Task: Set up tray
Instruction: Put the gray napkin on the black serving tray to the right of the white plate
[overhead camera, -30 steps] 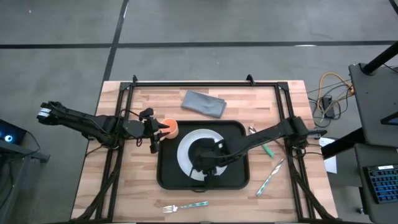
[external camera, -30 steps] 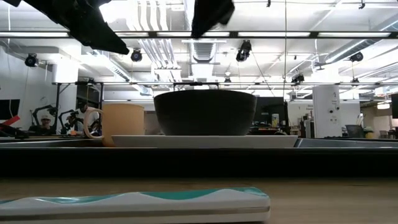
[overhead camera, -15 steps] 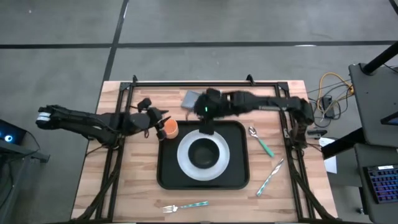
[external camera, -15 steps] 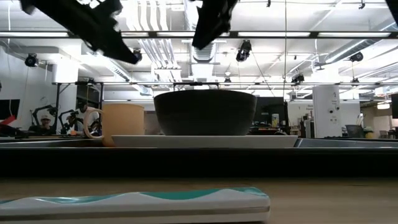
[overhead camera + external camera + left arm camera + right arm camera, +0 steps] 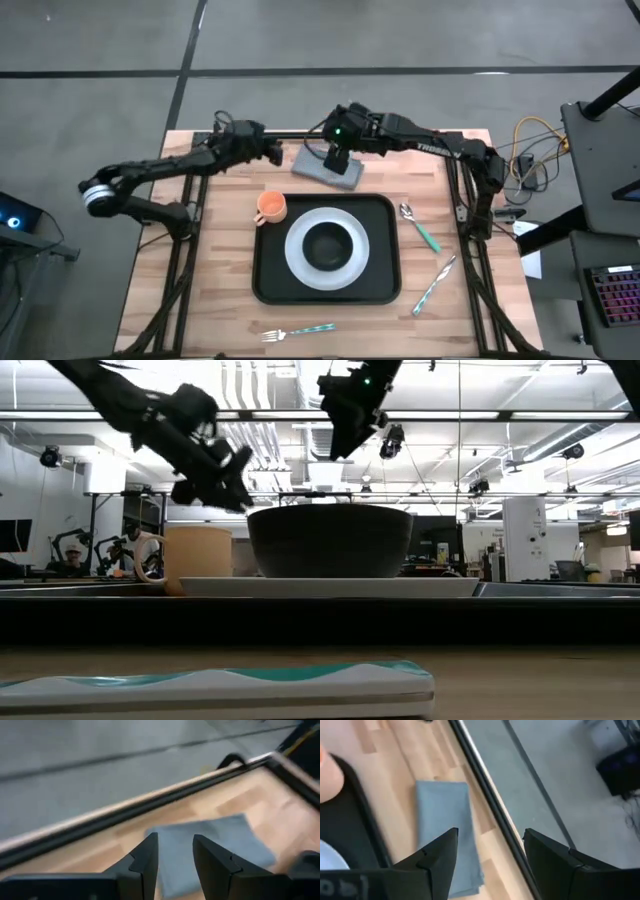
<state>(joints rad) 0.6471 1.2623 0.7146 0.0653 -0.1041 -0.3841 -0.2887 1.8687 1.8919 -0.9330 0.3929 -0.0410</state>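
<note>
Black tray [image 5: 385, 285] lying at the middle of the table [image 5: 210, 300], slightly toward the front edge, already loaded: white plate [image 5: 300, 262] centred in it, dark bowl [image 5: 328, 246] seated on the plate, orange mug [image 5: 270, 207] standing at the tray's back left corner

Grey napkin [image 5: 328, 167] flat on the wood between the tray and the table's back edge, not yet on the tray

Cutlery unplaced too: fork [image 5: 297, 331] near the front edge, spoon [image 5: 421, 229] just off the tray's right rim, knife [image 5: 434, 284] toward the front right corner

Right gripper [image 5: 338, 160] poised above the napkin, fingers spread wide apart in the right wrist view with the cloth lying between and beyond them, nothing held

Left gripper [image 5: 272, 152] hovering near the back edge just beside the napkin's left end, fingers parted by a narrow gap in the left wrist view, holding nothing

Judged roughly half done: crockery set, napkin and three pieces of cutlery remaining

Likely step in hand: picking up the napkin; cannot tell which arm is meant to take it
</note>
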